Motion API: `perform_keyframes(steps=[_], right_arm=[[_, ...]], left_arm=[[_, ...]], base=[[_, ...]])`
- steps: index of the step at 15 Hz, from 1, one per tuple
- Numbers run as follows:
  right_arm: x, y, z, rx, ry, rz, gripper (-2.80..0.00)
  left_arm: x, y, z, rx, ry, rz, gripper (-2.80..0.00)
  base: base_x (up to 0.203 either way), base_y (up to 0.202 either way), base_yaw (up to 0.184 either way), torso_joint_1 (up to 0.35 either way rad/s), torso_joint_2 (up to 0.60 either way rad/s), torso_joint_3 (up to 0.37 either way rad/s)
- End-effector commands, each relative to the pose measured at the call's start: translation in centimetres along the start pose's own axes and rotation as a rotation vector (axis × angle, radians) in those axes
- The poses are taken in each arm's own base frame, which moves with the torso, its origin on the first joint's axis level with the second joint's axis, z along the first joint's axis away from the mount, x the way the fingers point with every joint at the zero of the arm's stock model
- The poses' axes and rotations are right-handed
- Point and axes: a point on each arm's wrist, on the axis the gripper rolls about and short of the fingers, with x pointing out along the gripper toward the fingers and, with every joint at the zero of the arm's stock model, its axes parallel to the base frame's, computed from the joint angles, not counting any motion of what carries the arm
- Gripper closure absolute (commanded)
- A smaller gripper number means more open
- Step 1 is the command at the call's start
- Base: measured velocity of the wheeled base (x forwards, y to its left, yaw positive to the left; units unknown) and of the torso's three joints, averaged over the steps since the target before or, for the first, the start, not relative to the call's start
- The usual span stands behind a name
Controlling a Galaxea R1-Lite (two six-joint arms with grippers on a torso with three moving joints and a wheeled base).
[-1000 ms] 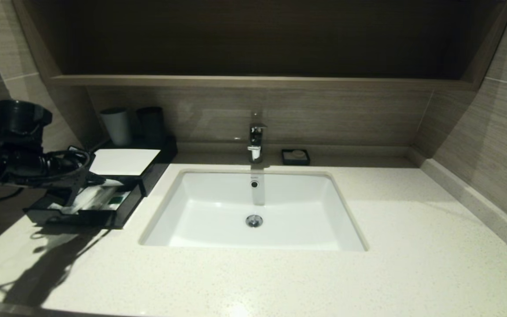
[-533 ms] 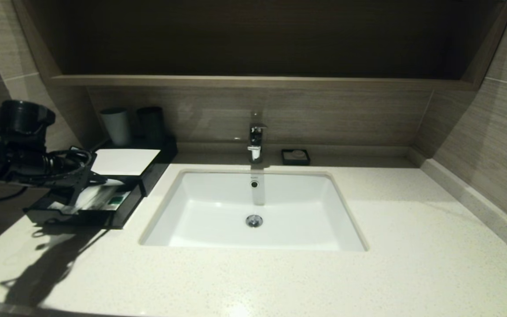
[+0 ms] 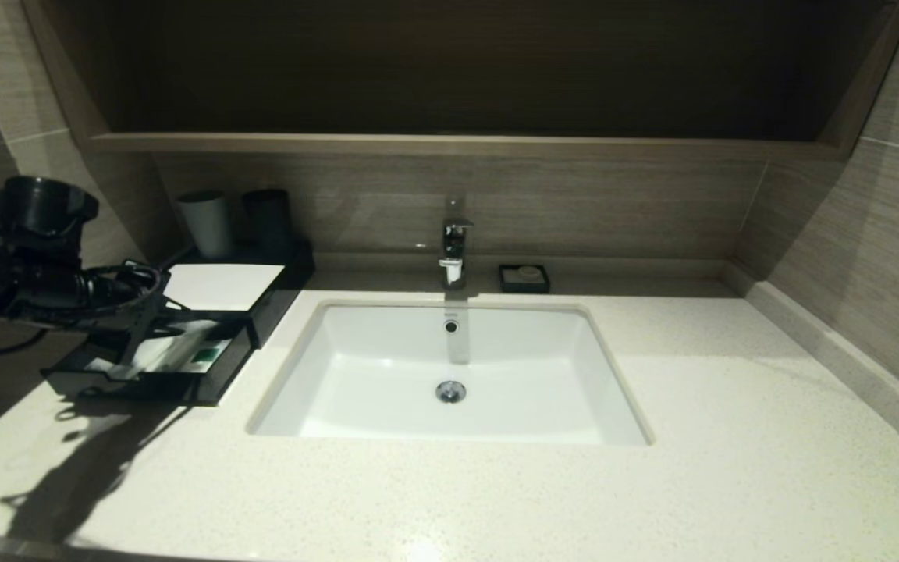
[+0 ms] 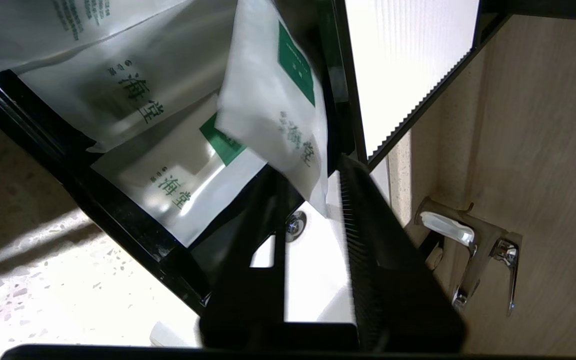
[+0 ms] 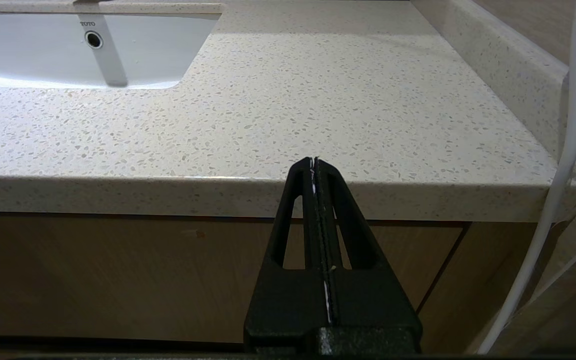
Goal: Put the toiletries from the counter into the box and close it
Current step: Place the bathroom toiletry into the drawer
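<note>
The black box [image 3: 282, 297] with a white top panel [image 3: 219, 285] stands at the left of the vanity, its drawer [image 3: 184, 386] pulled out. My left gripper [image 3: 131, 353] hovers over the drawer with its fingers apart [image 4: 308, 172]. A white sachet with a green mark [image 4: 273, 100] leans loose over the drawer's rim [image 4: 93, 200], one corner between my fingers and not pinched. Other white packets [image 4: 178, 187] lie in the drawer. The brown wood ledge [image 3: 449, 144] runs along the wall. My right gripper [image 5: 314, 162] is shut and empty, parked near the vanity's front edge, out of the head view.
A white sink [image 3: 449, 375] with a chrome faucet [image 3: 453, 250] sits mid-vanity. A small black soap dish [image 3: 524, 277] stands behind it. Two cups [image 3: 207, 222] stand behind the box. A white cable [image 5: 565, 150] hangs beside my right gripper.
My left wrist has shifted slightly toward the box. The white packet at its fingers sits a little lower in the drawer. The right arm has not moved.
</note>
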Motion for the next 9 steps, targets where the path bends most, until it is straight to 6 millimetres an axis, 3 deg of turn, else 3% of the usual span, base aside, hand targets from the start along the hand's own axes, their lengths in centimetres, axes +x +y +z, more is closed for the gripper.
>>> perform_keyframes(steps=[1,9], right_arm=[[0.0,0.0,0.0,0.0,0.0,0.0,0.0],[0.0,0.0,0.0,0.0,0.0,0.0,0.0]], left_arm=[[0.3,0.1,0.1,-0.012,0.004,0.007,-2.8],[-1.2,-0.2,-0.1,-0.047,0.015,0.049,-2.8]], base=[[0.0,0.0,0.0,0.0,0.0,0.0],[0.0,0.0,0.0,0.0,0.0,0.0]])
